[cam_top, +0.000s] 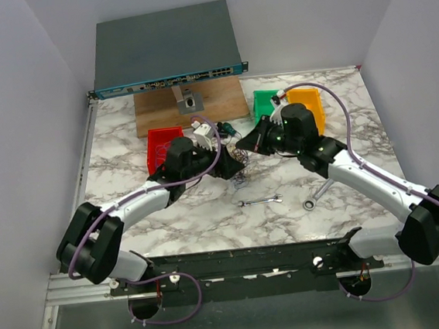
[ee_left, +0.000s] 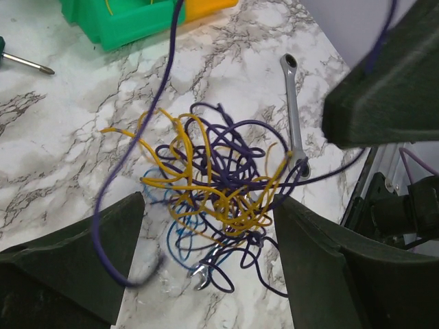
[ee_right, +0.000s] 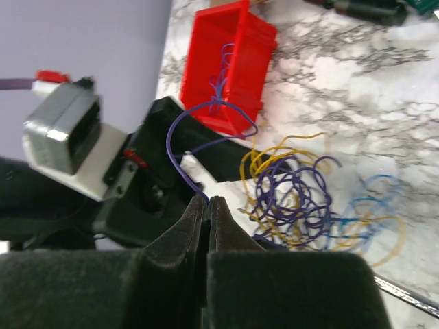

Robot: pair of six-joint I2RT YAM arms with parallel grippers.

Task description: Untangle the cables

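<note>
The cables [ee_left: 219, 178] are a tangle of thin yellow, dark purple and blue wire loops on the marble table, also seen in the top view [cam_top: 241, 179] and the right wrist view [ee_right: 295, 199]. My left gripper [ee_left: 209, 202] is open and empty, its jaws standing either side of the tangle and above it [cam_top: 230, 169]. My right gripper [ee_right: 206, 200] is shut on one purple wire [ee_right: 175, 147], lifted but still running into the pile [cam_top: 247, 145]. That wire arcs towards the red bin [ee_right: 226, 62] and crosses the left wrist view as a blurred strand [ee_left: 103, 205].
A silver wrench [ee_left: 293, 103] lies beside the tangle and another wrench end [ee_left: 202, 271] pokes from under it; both show from above [cam_top: 260, 201] [cam_top: 319, 192]. Green bin [cam_top: 264, 102], yellow bin [cam_top: 307, 105], wooden board [cam_top: 190, 105], network switch [cam_top: 166, 49] and a screwdriver [ee_left: 20, 62] stand behind.
</note>
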